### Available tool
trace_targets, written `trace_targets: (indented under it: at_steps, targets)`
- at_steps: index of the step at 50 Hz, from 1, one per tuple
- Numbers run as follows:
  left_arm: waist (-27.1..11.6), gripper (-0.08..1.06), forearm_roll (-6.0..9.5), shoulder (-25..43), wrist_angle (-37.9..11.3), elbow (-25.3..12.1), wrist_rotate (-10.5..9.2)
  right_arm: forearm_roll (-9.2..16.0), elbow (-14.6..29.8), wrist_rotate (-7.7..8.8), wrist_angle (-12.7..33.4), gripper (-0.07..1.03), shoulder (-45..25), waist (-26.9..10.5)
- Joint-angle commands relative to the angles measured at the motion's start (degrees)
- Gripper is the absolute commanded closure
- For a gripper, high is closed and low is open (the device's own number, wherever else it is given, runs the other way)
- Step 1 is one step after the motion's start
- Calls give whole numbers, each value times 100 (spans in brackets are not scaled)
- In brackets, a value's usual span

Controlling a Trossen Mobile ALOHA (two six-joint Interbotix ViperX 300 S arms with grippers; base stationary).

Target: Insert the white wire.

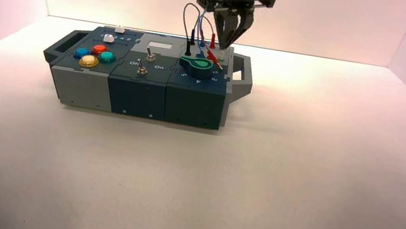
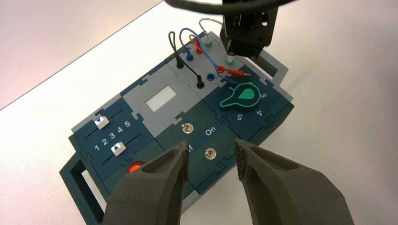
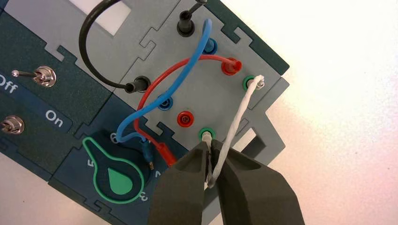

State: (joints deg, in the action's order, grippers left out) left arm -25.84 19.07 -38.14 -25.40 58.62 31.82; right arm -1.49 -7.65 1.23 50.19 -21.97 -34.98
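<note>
- Socket panel (image 3: 155,51): grey, at the far right part of the box (image 1: 136,95), with black, blue, red and green sockets in two rows, one nearer the knob (image 3: 117,171).
- Green sockets: the outer one (image 3: 248,81) and the one nearer the knob (image 3: 212,130) each contain a whitish plug of the white wire (image 3: 238,110); full seating cannot be confirmed.
- Black sockets: both contain plugs of the black wire (image 3: 84,47).
- Blue sockets: the outer one (image 3: 211,46) contains a blue wire (image 3: 180,79) end; the inner one (image 3: 165,103) holds no plug.
- Red sockets: the outer one (image 3: 230,67) contains a red wire (image 3: 164,72) end; the inner one (image 3: 185,119) holds no plug.
- Loose ends: the blue plug (image 3: 147,152) and red plug (image 3: 166,153) lie out of their sockets, beside the green knob.
- Right gripper (image 3: 211,146): over the inner green socket, at the white wire; it grips the wire.
- Left gripper (image 2: 212,144): open and holding nothing, raised at the left; cut off in the high view.
- Obscured: the white wire's lower bend is partly covered by the right gripper, as is the red plug's tip.
</note>
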Motion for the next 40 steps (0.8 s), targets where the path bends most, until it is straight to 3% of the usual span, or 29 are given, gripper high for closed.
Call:
trace_targets:
  at_steps: [1,27,40]
  targets:
    - [18,44,-18,-26,26,-53,26,9,-9,0,9,86,0,-18]
    - [18,44,-9,-26,26,-62,26,-9,35,0,-9,70,352,-44]
    - [18,44,-9,-26,35,-62,26,-53,-9,0,105,69,633,-44]
